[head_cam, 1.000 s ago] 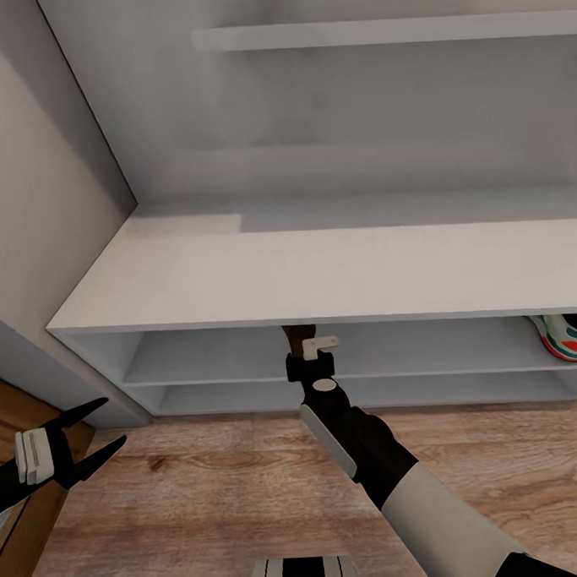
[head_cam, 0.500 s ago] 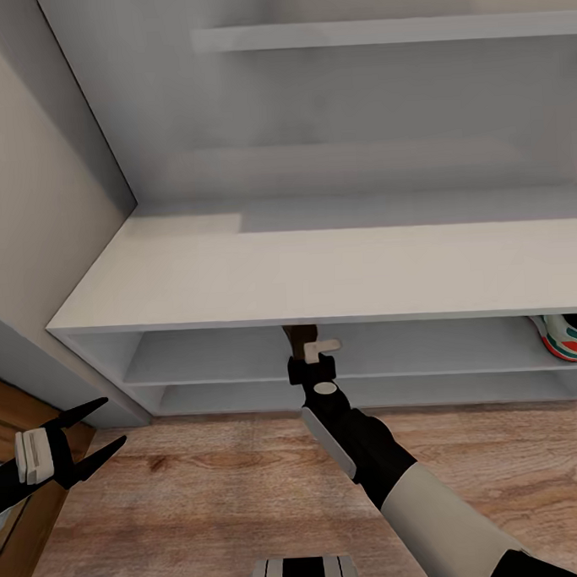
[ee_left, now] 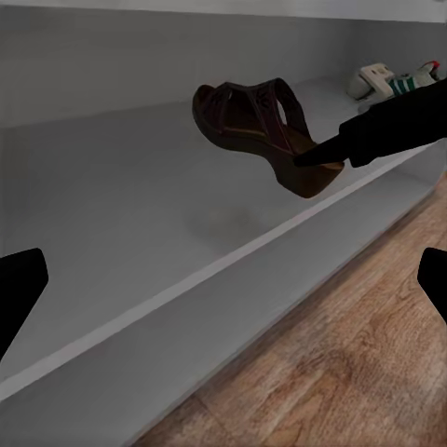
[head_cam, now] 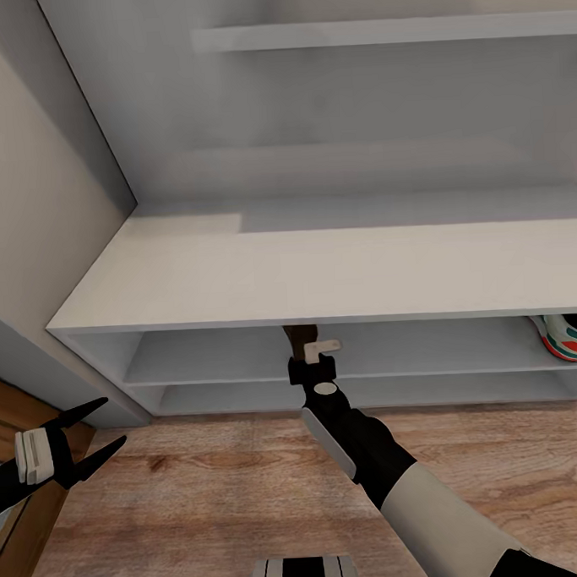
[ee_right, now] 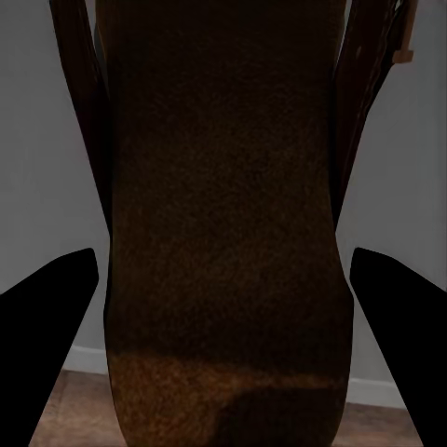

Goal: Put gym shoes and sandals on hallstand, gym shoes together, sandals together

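Observation:
My right gripper (head_cam: pixel 306 348) reaches under the top of the pale grey hallstand (head_cam: pixel 321 270) into its upper shelf tier, shut on the heel end of a dark brown sandal (head_cam: pixel 299 332). In the left wrist view that sandal (ee_left: pixel 251 116) hangs tilted just above the shelf (ee_left: pixel 140 214), with a shadow beneath it. Its tan sole (ee_right: pixel 223 186) sits between my right fingers (ee_right: pixel 56 307). A gym shoe (head_cam: pixel 566 339) with green stripes rests on the same tier at the far right, also seen as the gym shoe (ee_left: pixel 391 79). My left gripper (head_cam: pixel 85 434) is open and empty, low at the left.
Wood-plank corridor floor (head_cam: pixel 206 487) runs in front of the rack. A beige wall (head_cam: pixel 30 209) closes off the rack's left end, and a wall shelf (head_cam: pixel 377 32) hangs high above. A brown wooden edge (head_cam: pixel 15 404) sits by my left gripper.
My right wrist has sunk very slightly with the sandal. Nothing else has moved.

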